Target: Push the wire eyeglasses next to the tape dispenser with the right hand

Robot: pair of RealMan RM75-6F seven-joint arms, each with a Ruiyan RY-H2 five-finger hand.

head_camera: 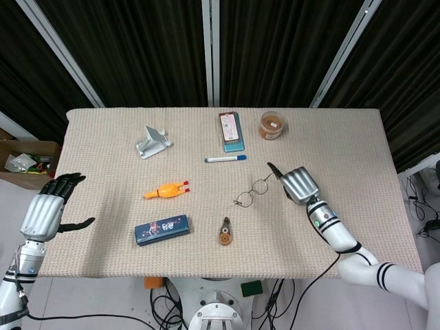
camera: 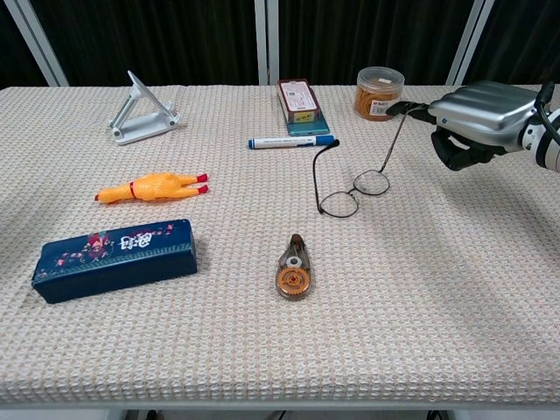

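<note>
The wire eyeglasses (head_camera: 251, 191) (camera: 354, 191) lie near the table's middle, temples unfolded and pointing away from me. The brown tape dispenser (head_camera: 225, 232) (camera: 294, 269) lies nearer me and to their left, a short gap away. My right hand (head_camera: 297, 184) (camera: 477, 118) hovers just right of the glasses. One finger is stretched out to the tip of the right temple and the others are curled in, holding nothing. My left hand (head_camera: 48, 210) hangs off the table's left edge with its fingers spread, seen only in the head view.
A white phone stand (head_camera: 152, 141) (camera: 140, 114), a blue marker (head_camera: 225, 159) (camera: 290, 141), a box on a phone (head_camera: 230, 130) and an orange jar (head_camera: 272, 125) (camera: 379, 92) sit at the back. A rubber chicken (head_camera: 166, 190) (camera: 153, 186) and a blue case (head_camera: 162, 229) (camera: 114, 258) lie left.
</note>
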